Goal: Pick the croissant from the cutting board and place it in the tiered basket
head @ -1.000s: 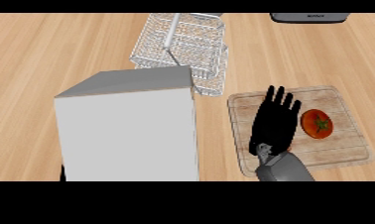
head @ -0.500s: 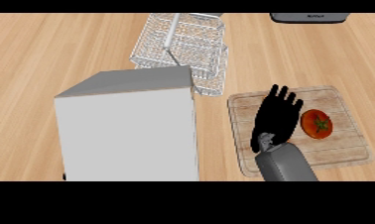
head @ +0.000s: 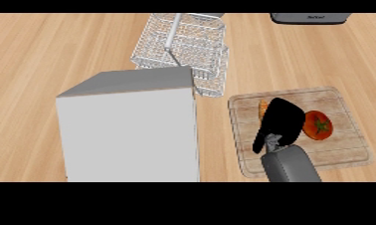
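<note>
The right hand (head: 281,119) lies over the cutting board (head: 345,144) at the near right, its fingers bent down over the croissant (head: 262,108), of which only an orange-brown edge shows at the hand's left; it seems to be closing on the pastry, though whether the grip is complete is hidden, and a tomato (head: 318,125) sits just right of the hand. The step in hand looks like the grasp itself. Next, the croissant must be lifted off the board and carried far-left to the tiered basket (head: 183,50), past the tall grey box (head: 132,129) at the near left.
</note>
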Robot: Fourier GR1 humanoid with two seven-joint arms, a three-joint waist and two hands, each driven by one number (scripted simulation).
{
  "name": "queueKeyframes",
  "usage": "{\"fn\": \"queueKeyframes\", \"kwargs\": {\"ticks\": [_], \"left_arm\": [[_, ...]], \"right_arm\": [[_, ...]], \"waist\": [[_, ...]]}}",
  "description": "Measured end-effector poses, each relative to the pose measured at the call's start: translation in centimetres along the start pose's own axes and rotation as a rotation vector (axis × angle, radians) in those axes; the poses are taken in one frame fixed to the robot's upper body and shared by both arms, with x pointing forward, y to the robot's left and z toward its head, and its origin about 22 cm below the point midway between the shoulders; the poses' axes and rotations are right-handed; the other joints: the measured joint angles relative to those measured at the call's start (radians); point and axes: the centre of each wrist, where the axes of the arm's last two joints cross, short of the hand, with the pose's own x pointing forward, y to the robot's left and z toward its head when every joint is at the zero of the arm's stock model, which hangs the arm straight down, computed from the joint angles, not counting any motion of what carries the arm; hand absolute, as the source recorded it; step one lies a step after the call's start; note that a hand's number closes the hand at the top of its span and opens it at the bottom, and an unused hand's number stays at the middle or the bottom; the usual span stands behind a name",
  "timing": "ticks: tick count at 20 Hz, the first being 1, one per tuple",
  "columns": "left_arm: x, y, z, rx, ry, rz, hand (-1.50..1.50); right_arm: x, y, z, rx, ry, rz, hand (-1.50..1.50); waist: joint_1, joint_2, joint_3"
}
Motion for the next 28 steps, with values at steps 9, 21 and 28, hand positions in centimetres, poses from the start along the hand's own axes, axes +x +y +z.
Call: {"fn": "queueKeyframes", "kwargs": {"ticks": [9, 21, 28], "left_arm": [[-0.9, 0.1, 0.4, 0.001, -0.026, -0.004, 0.00], [-0.5, 0.1, 0.5, 0.003, -0.017, -0.006, 0.00], [-0.7, 0.9, 0.8, 0.021, -0.007, -0.003, 0.00]], "right_arm": [[0.8, 1.6, 0.0, -0.061, -0.086, 0.079, 1.50], [0.7, -2.1, 1.9, 0.003, -0.528, -0.162, 1.50], [-2.8, -8.5, 4.7, -0.034, -0.636, -0.537, 1.50]], "waist": [[0.004, -0.005, 0.002], [-0.005, 0.002, 0.005], [-0.017, -0.001, 0.004]]}}
